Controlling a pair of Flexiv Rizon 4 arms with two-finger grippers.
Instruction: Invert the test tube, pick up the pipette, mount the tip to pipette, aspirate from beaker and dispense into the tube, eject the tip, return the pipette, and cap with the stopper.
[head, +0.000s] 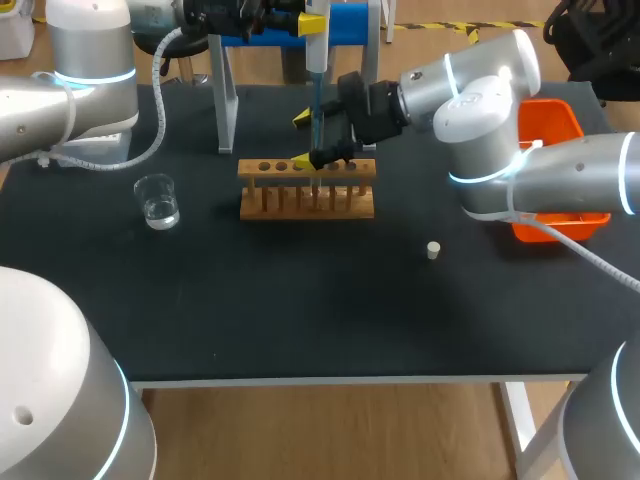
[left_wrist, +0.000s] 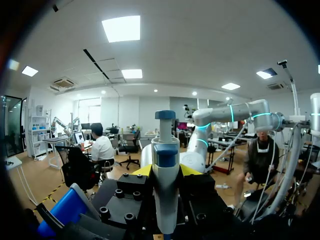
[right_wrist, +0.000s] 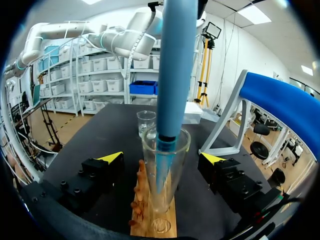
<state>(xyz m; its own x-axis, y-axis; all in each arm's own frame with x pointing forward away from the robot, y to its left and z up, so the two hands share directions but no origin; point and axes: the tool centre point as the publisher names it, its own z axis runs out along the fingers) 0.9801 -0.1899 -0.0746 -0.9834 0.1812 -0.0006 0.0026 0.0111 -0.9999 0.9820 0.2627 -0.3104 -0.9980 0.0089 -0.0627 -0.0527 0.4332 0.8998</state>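
The black table (head: 300, 300) is big, and much of it near its front edge is bare. The left arm (head: 80, 90) comes in over the far edge and the right arm (head: 490, 110) comes in from the side. An orange bin (head: 555, 120) sits at the table's edge, behind the right arm. A wooden rack (head: 306, 203) stands under the right gripper (right_wrist: 162, 157). The left gripper (left_wrist: 166, 172) pinches a white and blue pipette (left_wrist: 166, 150) between its yellow tips and holds it straight up and down. A blue stand (head: 350, 22) is just beside this gripper. The pipette's long blue tip (right_wrist: 172, 75) points down into the mouth of a clear glass test tube (right_wrist: 165, 190). The tube stands upright in the rack, mouth up, between the right gripper's fingers. Those fingers are spread wide, with a gap on each side of the tube, so they do not touch it. A beaker (head: 157, 200) with clear water stands well apart from both grippers, past the rack's end. A small pale stopper (head: 433, 250) lies alone on the table, under the right arm. Only the right wrist view shows the gaps beside the tube. The left wrist view and the head view show the pinch on the pipette. Only the head view shows the stopper and the bin.
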